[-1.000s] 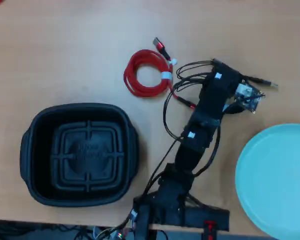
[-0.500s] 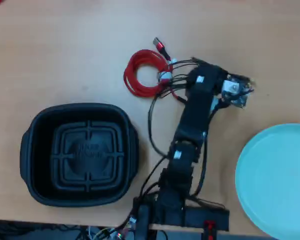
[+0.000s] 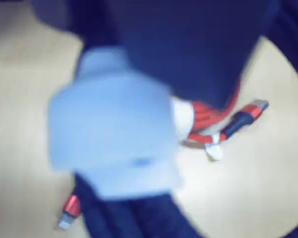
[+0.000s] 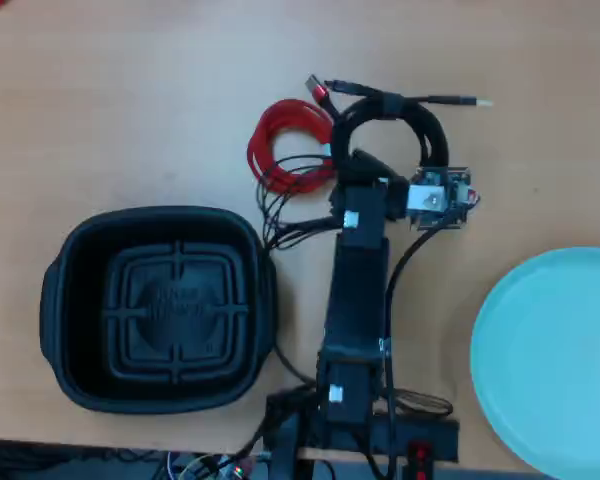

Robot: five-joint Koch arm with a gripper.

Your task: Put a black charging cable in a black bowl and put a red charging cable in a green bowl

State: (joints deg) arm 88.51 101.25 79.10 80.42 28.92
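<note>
Red charging cable [image 4: 283,148] (arm [image 4: 358,270] alongside)

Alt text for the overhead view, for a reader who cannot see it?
A black robot arm reaches up a wooden table to a coiled red charging cable, with a black charging cable looped at its far end. An empty black bowl sits left, and a pale green bowl right.

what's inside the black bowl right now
Nothing. In the overhead view the black bowl shows only its own raised ribbed floor, fully uncovered. The red charging cable lies on the table beyond it, its right part hidden under the arm. The green bowl looks bare too.
</note>
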